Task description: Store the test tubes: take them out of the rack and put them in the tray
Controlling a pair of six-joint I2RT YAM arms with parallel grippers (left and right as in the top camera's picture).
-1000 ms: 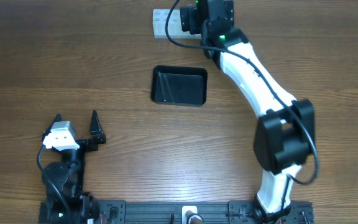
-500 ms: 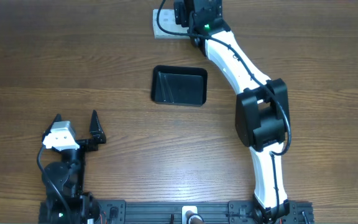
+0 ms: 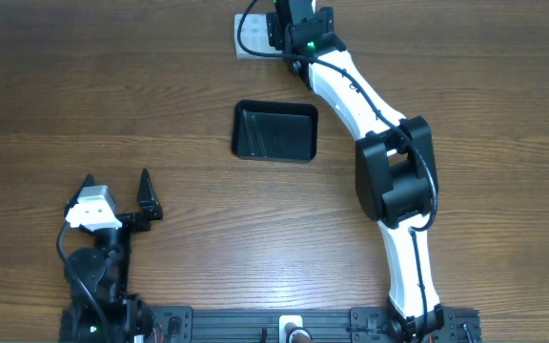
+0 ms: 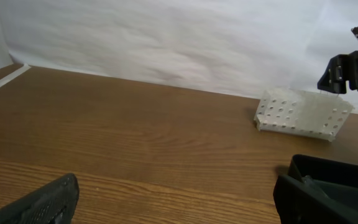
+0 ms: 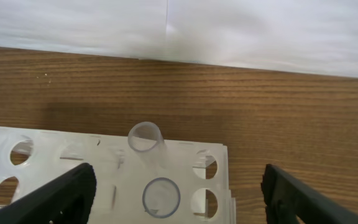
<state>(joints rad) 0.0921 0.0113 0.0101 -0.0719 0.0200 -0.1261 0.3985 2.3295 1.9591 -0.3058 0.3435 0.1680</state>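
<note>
Two pairs of fingers showed over the brown bench (image 3: 503, 95). At about 8 o'clock on the top view, the left fingers (image 3: 147, 195) sat near their own arm's base, spread wide with nothing between them.

Near the middle of the bench, a little toward 12 o'clock, lay the black tray (image 3: 274, 131). The white rack (image 3: 248, 38) stood at 12 o'clock from the tray, well apart from it, by the far edge of the bench. Its right end was hidden under the right arm.

The right fingers (image 5: 64, 193) hung above that end of the rack, opened wide and holding nothing. In the right wrist view, one clear test tube (image 5: 146, 142) stood proud of the rack's top plate. A second tube (image 5: 161, 196) sat just beside it in the next hole, showing as a round rim. Both tubes were in the rack, below the gap between the two open fingers. A white sheet (image 5: 260, 31) hung behind the bench.
</note>
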